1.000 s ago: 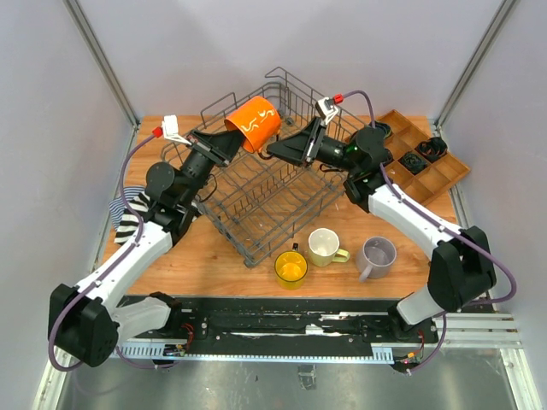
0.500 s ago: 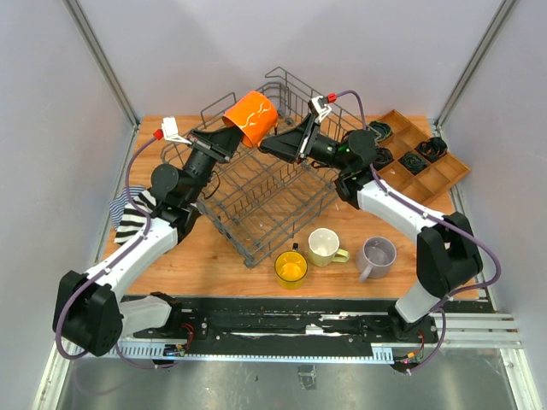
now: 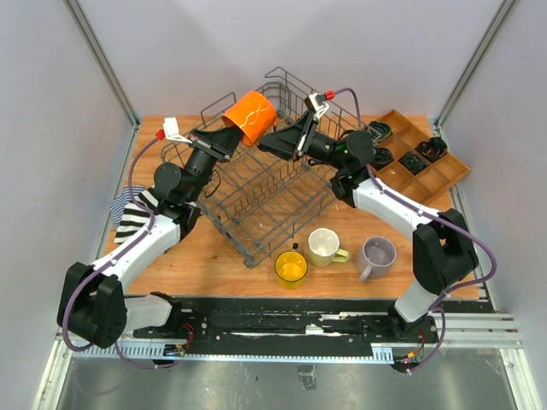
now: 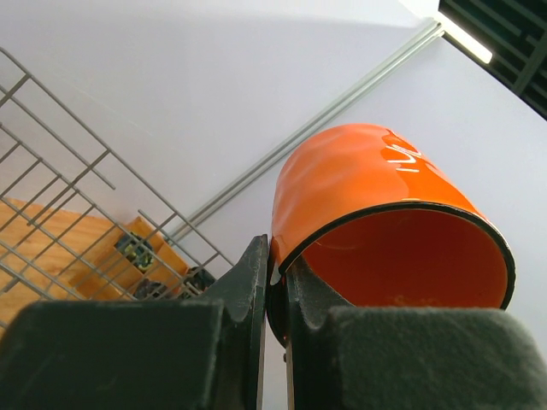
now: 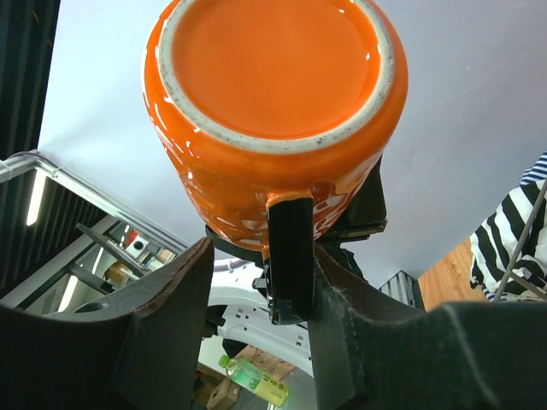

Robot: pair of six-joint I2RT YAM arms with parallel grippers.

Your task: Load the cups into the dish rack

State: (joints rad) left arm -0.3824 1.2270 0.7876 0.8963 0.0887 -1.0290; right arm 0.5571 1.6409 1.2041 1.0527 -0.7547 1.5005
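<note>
Orange ceramic mug [image 3: 253, 119] above grey wire dish rack [image 3: 265, 198].
Left gripper [image 4: 275, 258] pinches its rim; right gripper [image 5: 261, 266] gapes empty at its base.

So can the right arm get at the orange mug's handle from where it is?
Likely yes: the left pincer holds the orange mug by its rim with the handle facing the right pincer, whose open fingers straddle it, nothing between.

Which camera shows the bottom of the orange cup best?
The right wrist view: the round bottom of the orange cup faces the camera, big but cut off at the top. The left wrist view shows its open mouth and side instead. The top view shows only its side, small and far off.
</note>
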